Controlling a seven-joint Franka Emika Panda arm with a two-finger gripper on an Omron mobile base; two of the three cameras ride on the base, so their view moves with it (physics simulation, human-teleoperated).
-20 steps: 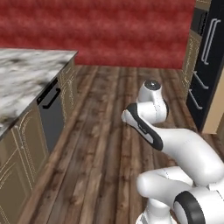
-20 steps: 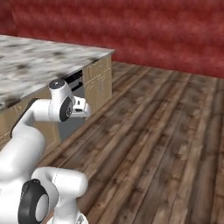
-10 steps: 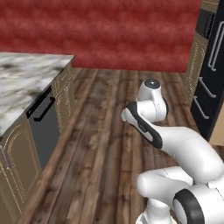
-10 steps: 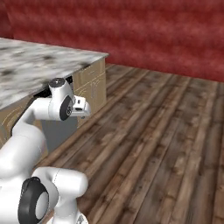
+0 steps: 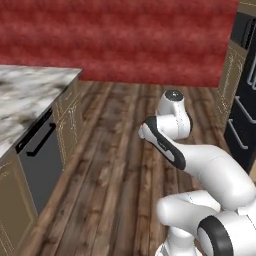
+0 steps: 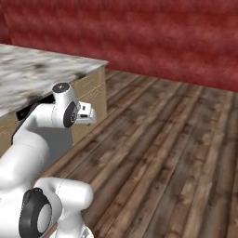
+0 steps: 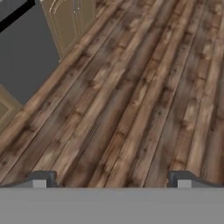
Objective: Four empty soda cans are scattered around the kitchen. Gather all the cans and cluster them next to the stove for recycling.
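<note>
Over a dark wooden plank floor [image 7: 131,96], the gripper [image 7: 112,179] hangs with its jaws spread wide and nothing between them; the two dark fingertips [image 7: 41,178] stand far apart at the bottom of the hand view, and bare boards show in the gap. To the upper left of that view lies a flat dark grey appliance front [image 7: 24,57], with tan cabinet doors [image 7: 70,17] just beside it. From the left base view, the white arm [image 5: 200,165] is folded low over the floor, with a marble-topped counter [image 5: 25,100] on the left whose front carries the same grey panel with a black handle [image 5: 35,142]. A red wall [image 5: 125,40] closes the far side of the room, and a tall black appliance with pale handles [image 5: 245,125] stands at the right edge. From the right base view, the counter [image 6: 42,74] runs along the left, close by the arm's elbow [image 6: 65,109]. As for the soda cans and the stove, I cannot tell where they are from these views.
</note>
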